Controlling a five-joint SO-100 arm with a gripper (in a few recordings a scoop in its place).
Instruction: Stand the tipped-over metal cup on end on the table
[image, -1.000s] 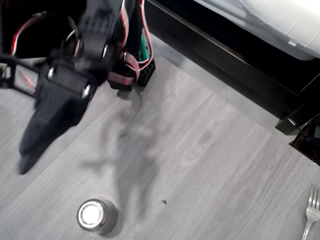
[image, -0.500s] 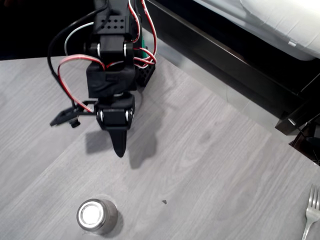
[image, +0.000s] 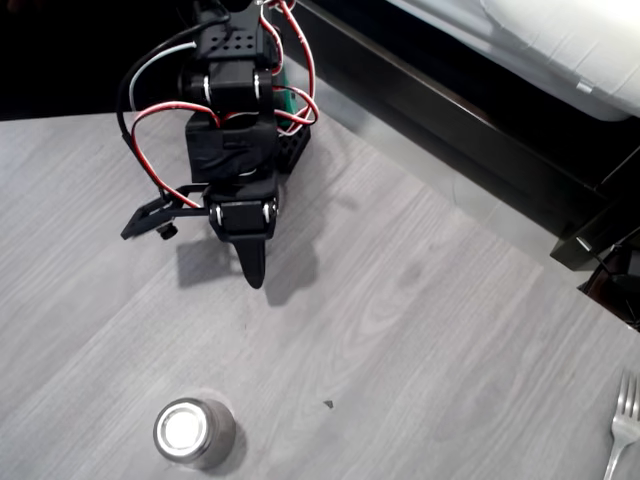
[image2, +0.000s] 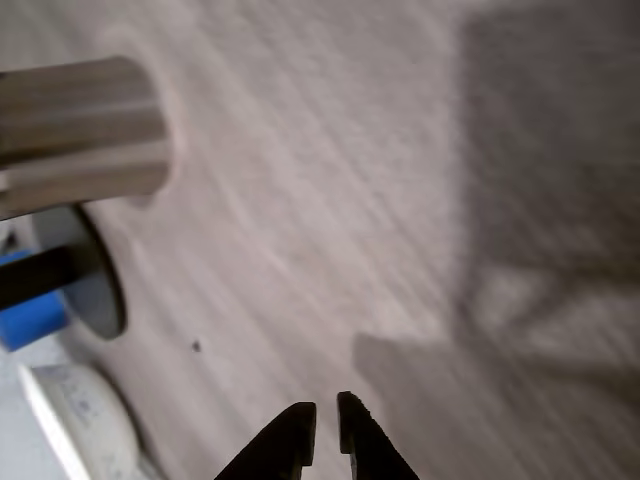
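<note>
Over the last sec the arm went from a blurred sweep at upper left of the overhead view to a settled pose, and in the last half-sec the gripper (image: 252, 268) slid a bit up-frame, away from the cup. Wrist view was motion-blurred, so prob still moving.

The fingers (image2: 296, 432) were pinched nearly together w/ just a thin slit between the tips and nothing in them, i.e. clenched on air.

The metal cup (image: 192, 432) sat at lower left of the overhead view on the bench (image: 420, 360), well apart from the gripper, bright round end facing the camera. From above it looked already upright; in the wrist view (image2: 80, 130) it showed at upper left as a silver cylinder, axis hard to judge w/ the camera tilt. Couldn't say for sure it was standing.

Meaning for task: not approaching the cup right now, no contact yet. Fingers would need to spread before any grasp.

A fork (image: 624, 422) lay at the right edge, out of the way.
</note>
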